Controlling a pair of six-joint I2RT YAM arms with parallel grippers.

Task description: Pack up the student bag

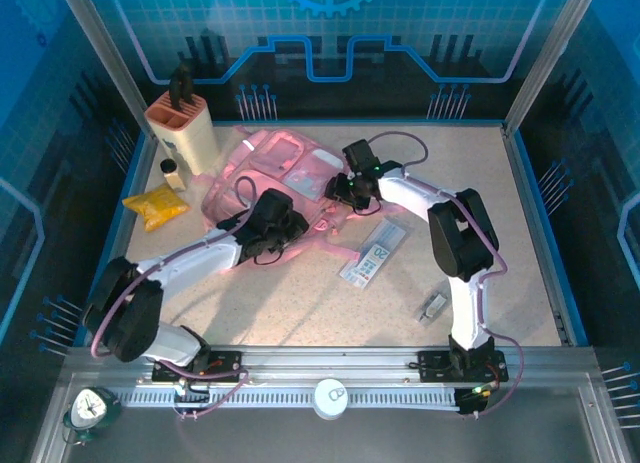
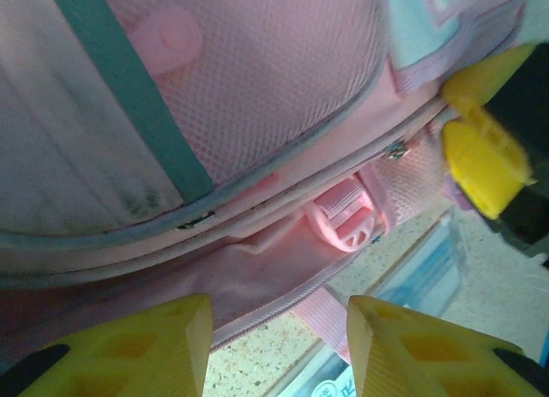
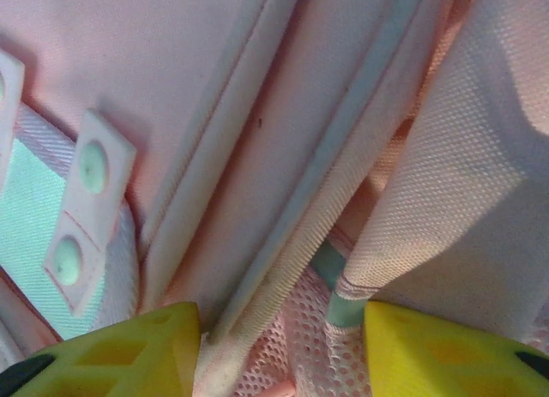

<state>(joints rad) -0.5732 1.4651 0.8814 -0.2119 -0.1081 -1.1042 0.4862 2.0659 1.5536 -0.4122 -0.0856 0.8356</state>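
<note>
Top external view: puts the student bag [image 1: 275, 158] flat at the table's [image 1: 300, 303] far left-centre, with both arms reaching onto its near edge. Left wrist view: finds the left gripper [image 2: 279, 315] parted, pinching nothing, just off the bag's zip seam. Right wrist view: likewise finds the right gripper [image 3: 283, 315] released, with mesh and pale trim between its fingers, unclamped. Looks barely begun. Leaves outside a yellow packet [image 1: 155, 207], a small bottle [image 1: 171, 173], flat blue-and-white packs [image 1: 373, 253] and a small grey item [image 1: 433, 305]. No telling of any contents inside. Probably calls for opening the bag first.
</note>
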